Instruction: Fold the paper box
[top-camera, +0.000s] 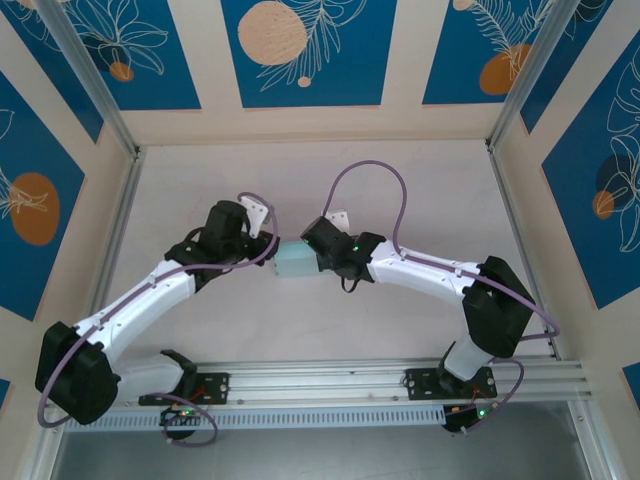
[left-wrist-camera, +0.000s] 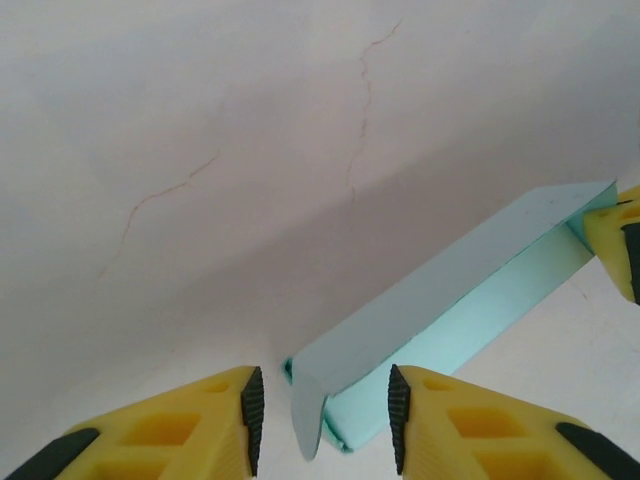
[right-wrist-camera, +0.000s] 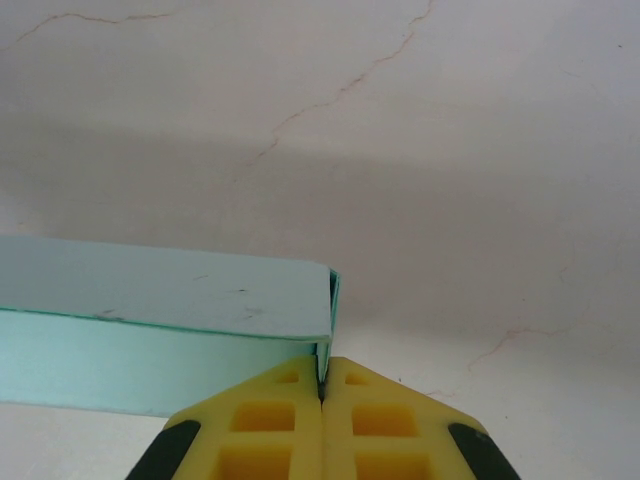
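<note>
The paper box is a small pale-blue shallow box held above the table between my two grippers. My left gripper is at its left end. In the left wrist view the left gripper is open. The box has a corner and a loose curved flap between the yellow fingers, touching neither pad. My right gripper is at the box's right end. In the right wrist view the right gripper is shut on the thin end wall of the box. A right fingertip shows at the box's far end.
The pale table surface has thin cracks and is walled by blue and cream panels. An aluminium rail runs along the near edge, where both arm bases are bolted.
</note>
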